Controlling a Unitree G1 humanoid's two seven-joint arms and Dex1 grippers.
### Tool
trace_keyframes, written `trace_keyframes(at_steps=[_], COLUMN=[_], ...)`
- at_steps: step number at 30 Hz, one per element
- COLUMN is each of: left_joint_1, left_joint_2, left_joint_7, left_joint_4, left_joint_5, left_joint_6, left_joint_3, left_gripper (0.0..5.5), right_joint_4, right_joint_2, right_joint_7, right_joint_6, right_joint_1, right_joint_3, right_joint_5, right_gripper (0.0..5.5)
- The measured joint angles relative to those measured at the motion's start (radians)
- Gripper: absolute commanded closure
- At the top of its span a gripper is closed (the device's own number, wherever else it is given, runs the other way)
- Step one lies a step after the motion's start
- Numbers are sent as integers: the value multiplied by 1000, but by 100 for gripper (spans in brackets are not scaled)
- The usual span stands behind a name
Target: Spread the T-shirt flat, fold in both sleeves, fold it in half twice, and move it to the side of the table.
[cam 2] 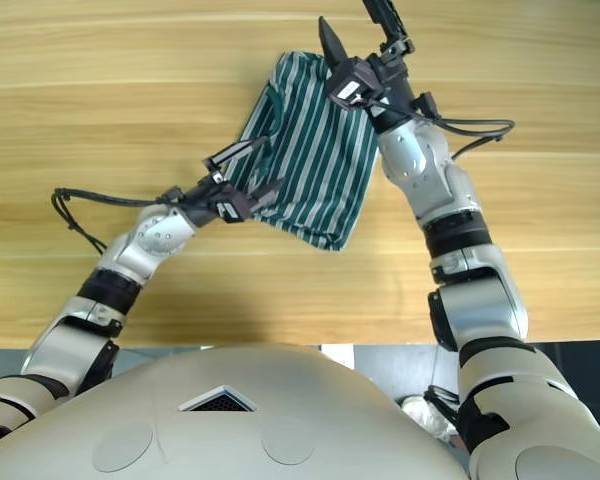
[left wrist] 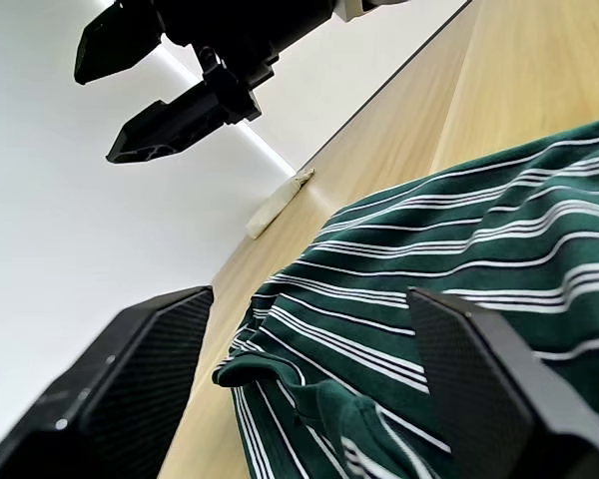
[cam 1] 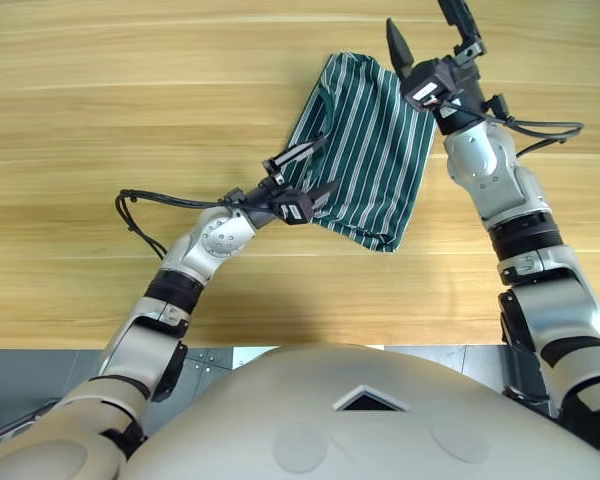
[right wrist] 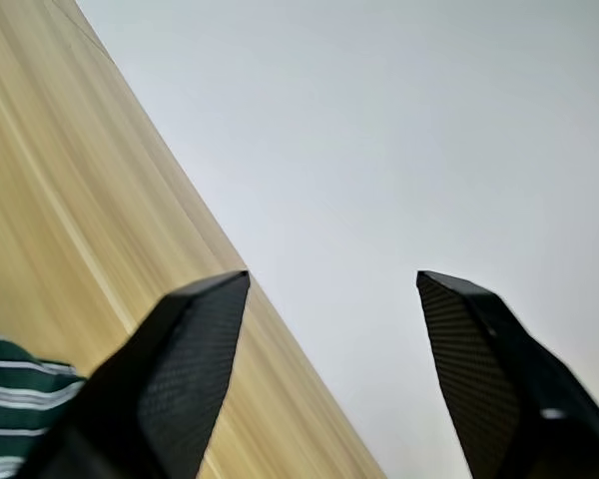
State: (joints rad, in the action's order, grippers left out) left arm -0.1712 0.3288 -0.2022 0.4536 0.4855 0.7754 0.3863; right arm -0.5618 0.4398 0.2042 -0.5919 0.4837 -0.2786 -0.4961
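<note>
A green T-shirt with white stripes [cam 1: 365,150] lies folded into a compact, slightly skewed rectangle on the wooden table [cam 1: 100,110], right of centre. My left gripper [cam 1: 312,168] stands open at the shirt's left edge, its fingers just over the cloth with nothing held; the left wrist view looks past its fingers [left wrist: 499,399] onto the striped fabric [left wrist: 449,289]. My right gripper [cam 1: 428,22] is raised above the shirt's far right corner, open and empty. In the right wrist view its fingertips [right wrist: 190,359] frame the table edge and a white wall.
The wooden table stretches wide to the left and far side of the shirt. A small pale object [left wrist: 277,205] lies at the table's far edge by the white wall. The near table edge runs just in front of my body.
</note>
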Motion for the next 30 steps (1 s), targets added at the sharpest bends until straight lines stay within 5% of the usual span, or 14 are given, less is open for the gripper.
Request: trace_keyframes(at_steps=[15, 30], left_joint_1=[34, 21], left_joint_2=[46, 21], left_joint_7=[192, 269], left_joint_4=[46, -77], left_joint_5=[20, -177], left_joint_6=[-264, -150], left_joint_3=[-131, -261], left_gripper=[189, 189], right_joint_4=[-41, -104], right_joint_2=[-19, 16], right_joint_7=[11, 114], right_joint_6=[-1, 96], right_joint_1=[5, 2], right_joint_3=[9, 23], right_joint_5=[-17, -151], right_gripper=[240, 240])
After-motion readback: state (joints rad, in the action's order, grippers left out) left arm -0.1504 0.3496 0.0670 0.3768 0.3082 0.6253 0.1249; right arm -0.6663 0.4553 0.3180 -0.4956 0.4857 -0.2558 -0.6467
